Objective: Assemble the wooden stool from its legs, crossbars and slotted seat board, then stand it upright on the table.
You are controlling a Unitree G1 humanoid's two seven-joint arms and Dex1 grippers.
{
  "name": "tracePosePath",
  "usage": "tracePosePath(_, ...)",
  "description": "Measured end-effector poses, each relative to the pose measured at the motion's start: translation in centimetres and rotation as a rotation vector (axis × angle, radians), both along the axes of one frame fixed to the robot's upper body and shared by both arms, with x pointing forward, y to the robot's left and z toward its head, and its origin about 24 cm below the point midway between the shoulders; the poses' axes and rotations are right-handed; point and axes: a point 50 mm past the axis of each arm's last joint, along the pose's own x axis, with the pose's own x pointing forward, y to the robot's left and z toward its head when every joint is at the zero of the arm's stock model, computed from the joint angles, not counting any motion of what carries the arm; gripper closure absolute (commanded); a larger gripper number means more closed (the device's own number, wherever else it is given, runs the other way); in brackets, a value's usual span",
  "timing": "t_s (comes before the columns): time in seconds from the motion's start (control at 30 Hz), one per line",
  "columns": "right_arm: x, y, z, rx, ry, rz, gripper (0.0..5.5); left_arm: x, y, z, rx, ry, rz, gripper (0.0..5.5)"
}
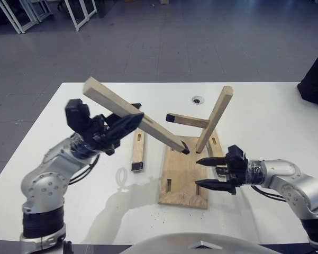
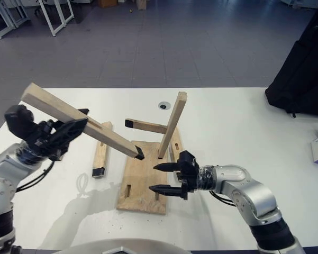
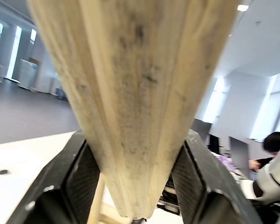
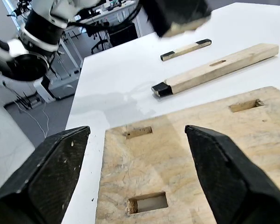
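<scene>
While clamped tight on a wooden leg [image 1: 114, 104], the left gripper [image 1: 128, 125] was held above the table [image 1: 264, 116]. From its grip the leg was slanted downward, so that the black-capped lower end was placed over the far part of the seat board [image 1: 181, 182]; contact there could not be judged. Just below that gripper a second leg [image 1: 138, 150] was laid flat beside the board. The right gripper [image 1: 198, 172] was held low over the board's right side, its fingers [image 1: 209, 160] spread apart. Beyond it a third leg [image 1: 216, 117] was stood tilted at the board's far edge, and a crossbar [image 1: 188, 120] was seen jutting from it toward the left gripper.
</scene>
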Motion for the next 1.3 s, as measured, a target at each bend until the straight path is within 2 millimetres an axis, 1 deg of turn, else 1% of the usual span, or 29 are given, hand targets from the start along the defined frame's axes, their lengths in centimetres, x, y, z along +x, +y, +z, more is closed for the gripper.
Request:
tracePosePath(0.1, -0.4, 0.9, -1.2, -0.094, -0.043, 0.054, 1.73, 0.2, 0.4, 0.3, 0.022, -0.003, -0.018, 3.45)
tracePosePath(0.17, -0.8, 1.2, -1.5, -0.124, -0.050, 0.094, 1.73, 0.3, 0.6, 0.5, 0.040, 0.001, -0.023, 3.45)
tracePosePath(0.27, -1.7, 1.4, -2.1, -0.218, -0.076, 0.176, 1.73, 0.5, 0.6, 0.8, 0.068, 0.008, -0.049, 3.45)
tracePosePath(0.37, -2.4, 1.2, -2.1, -0.299, -0.106, 0.229, 1.73, 0.5, 0.4, 1.0, 0.069, 0.018, -0.073, 3.45)
tracePosePath(0.47, -2.5, 0.8, -2.3, -0.370, -0.106, 0.236, 1.73, 0.4, 0.0, 0.9, 0.074, 0.024, -0.080, 3.45)
tracePosePath(0.57, -2.5, 0.6, -2.1, -0.398, -0.092, 0.253, 1.73, 0.1, -0.5, 0.7, 0.072, 0.024, -0.087, 3.45)
tracePosePath(0.7, -3.1, 0.0, -1.6, -0.440, -0.123, 0.384, 1.73, 0.1, -0.5, 0.5, 0.060, 0.038, -0.063, 3.45)
tracePosePath(0.87, -2.7, -0.5, -1.3, -0.538, -0.256, 0.524, 1.73, 0.0, -0.4, 0.1, 0.051, 0.051, -0.046, 3.45)
tracePosePath(1.03, -1.8, -1.2, -1.1, -0.604, -0.330, 0.580, 1.73, -0.1, -0.4, -0.2, 0.052, 0.045, -0.024, 3.45)
tracePosePath(1.2, -1.4, -3.2, -0.6, -0.684, -0.314, 0.606, 1.73, -0.2, 0.0, -0.7, 0.096, 0.032, 0.029, 3.45)
tracePosePath(1.3, -1.3, -3.8, -0.5, -0.706, -0.306, 0.623, 1.73, 0.0, 0.1, -1.1, 0.140, 0.001, 0.068, 3.45)
